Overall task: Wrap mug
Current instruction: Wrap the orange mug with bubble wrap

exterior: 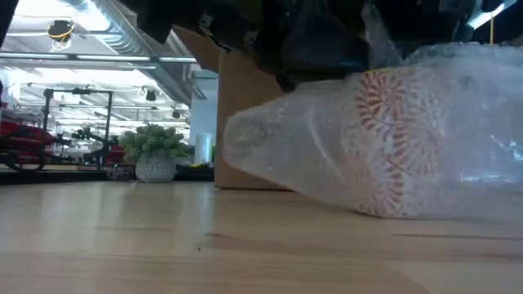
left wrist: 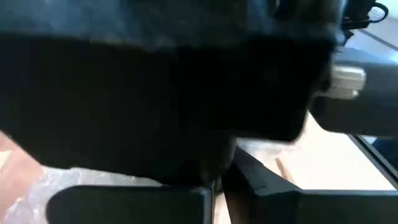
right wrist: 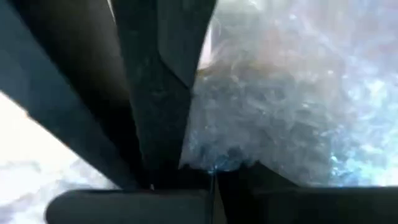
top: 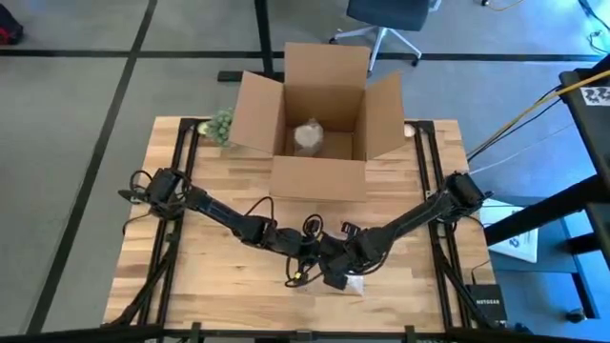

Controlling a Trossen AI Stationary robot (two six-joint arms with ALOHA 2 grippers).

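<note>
Bubble wrap (exterior: 327, 155) fills the low view closest to the lens, swaddling a mug (exterior: 392, 143) with a red-orange pattern that lies on the table (exterior: 163, 245) at 3 o'clock; a box (exterior: 241, 122) stands behind, and a potted plant (exterior: 155, 151) at 9.

From above, both arms meet over the bundle at 6 o'clock on the table. The left gripper (top: 307, 259) and right gripper (top: 338, 262) crowd together over it, and I cannot tell how either pincer stands. The box (top: 319, 119) sits open at 12, holding one wrapped bundle (top: 309, 136).

Left wrist: mostly dark housing, wrap at the edge.

Right wrist: fingers pressed against wrap, grip unclear.

Judging by looks, the mug is rigid and breakable, its wrap soft and slippery; hold across the body, not loose film.
</note>
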